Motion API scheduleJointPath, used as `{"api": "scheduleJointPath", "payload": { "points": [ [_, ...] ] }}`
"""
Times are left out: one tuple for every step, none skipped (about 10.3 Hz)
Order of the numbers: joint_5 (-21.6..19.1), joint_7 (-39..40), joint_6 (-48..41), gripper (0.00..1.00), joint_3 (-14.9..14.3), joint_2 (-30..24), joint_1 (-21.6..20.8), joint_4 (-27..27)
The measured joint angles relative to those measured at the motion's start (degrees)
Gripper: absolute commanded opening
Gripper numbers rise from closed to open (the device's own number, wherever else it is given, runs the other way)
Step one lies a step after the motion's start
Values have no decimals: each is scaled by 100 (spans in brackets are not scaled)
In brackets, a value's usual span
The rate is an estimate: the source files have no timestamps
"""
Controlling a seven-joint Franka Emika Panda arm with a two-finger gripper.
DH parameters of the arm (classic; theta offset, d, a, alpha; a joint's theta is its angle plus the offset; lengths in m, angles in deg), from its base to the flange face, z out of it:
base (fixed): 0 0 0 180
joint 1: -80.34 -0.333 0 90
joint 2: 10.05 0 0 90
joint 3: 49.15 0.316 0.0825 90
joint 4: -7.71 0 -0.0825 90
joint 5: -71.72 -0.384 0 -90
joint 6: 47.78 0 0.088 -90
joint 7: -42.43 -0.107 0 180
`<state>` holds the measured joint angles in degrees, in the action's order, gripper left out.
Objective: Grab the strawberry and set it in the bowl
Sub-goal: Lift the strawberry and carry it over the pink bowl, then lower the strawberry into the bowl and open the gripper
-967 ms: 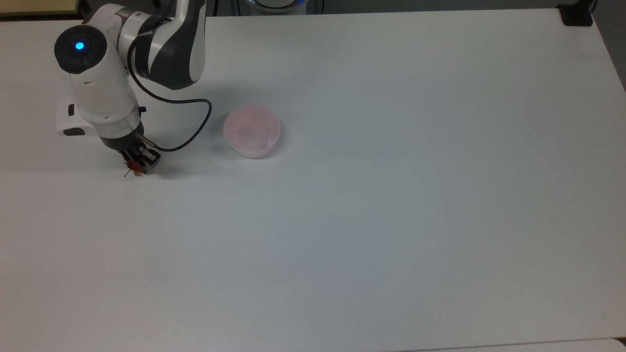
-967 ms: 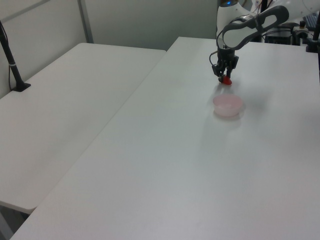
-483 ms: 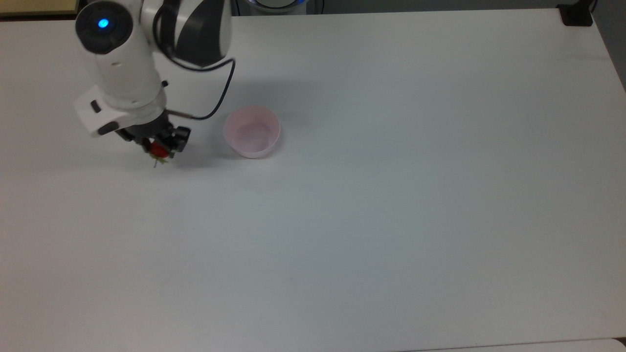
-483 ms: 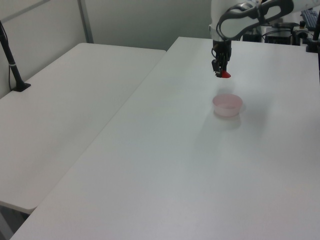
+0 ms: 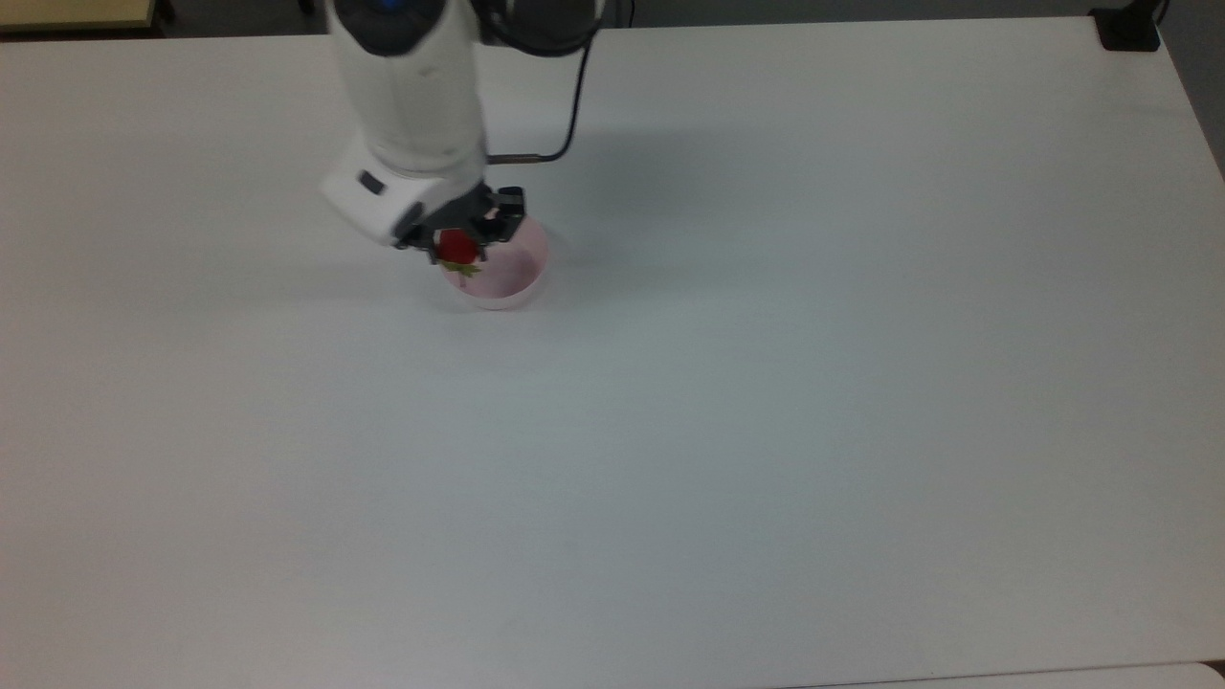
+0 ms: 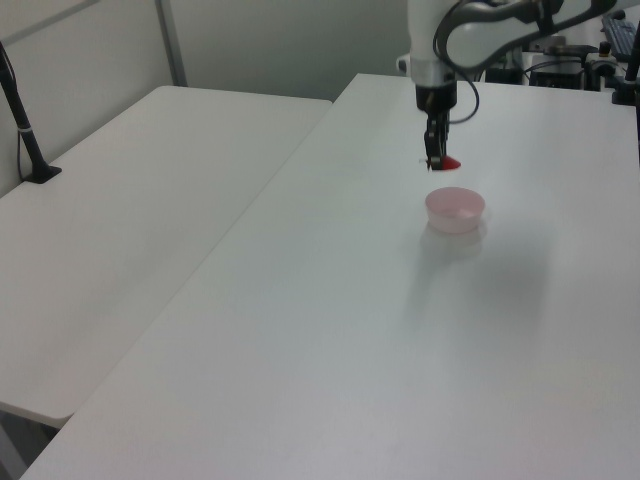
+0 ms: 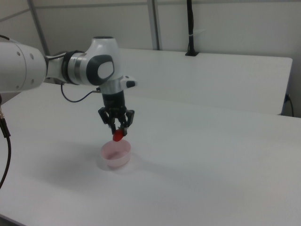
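My gripper (image 5: 461, 244) (image 6: 436, 160) (image 7: 117, 133) is shut on the strawberry (image 5: 457, 248) (image 6: 450, 161) (image 7: 118, 136), a small glossy red fruit with green leaves showing at its lower end in the top view. It hangs in the air just above the pale pink bowl (image 5: 507, 270) (image 6: 455, 209) (image 7: 115, 154), over the bowl's left part in the top view. The bowl stands upright on the white table (image 5: 766, 383) and looks empty inside.
A black cable (image 5: 565, 124) loops from the arm's wrist behind the bowl. A second white table (image 6: 130, 220) adjoins on the left view's left, with a black post (image 6: 25, 130) on it. A black clamp (image 5: 1129, 29) sits at the table's far right corner in the top view.
The arm has lifted the strawberry off the table and carried it rightward in the top view, from well left of the bowl to above the bowl. The bowl has not moved.
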<state>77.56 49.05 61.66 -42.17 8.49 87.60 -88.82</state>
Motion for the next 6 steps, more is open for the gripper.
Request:
{"api": "scheduleJointPath", "payload": {
  "points": [
    [1, -78, 169, 42, 51, 2, -111, -237],
    [0, -304, 367, 42, 54, 4, -203, -402],
    [0, -768, 559, 43, 56, 7, -282, -575],
    [0, -1185, 617, 52, 56, 7, -297, -643],
    [0, -1545, 619, 67, 53, 8, -294, -667],
    [-1, -1678, 619, 95, 48, 8, -284, -672]
  ]
}}
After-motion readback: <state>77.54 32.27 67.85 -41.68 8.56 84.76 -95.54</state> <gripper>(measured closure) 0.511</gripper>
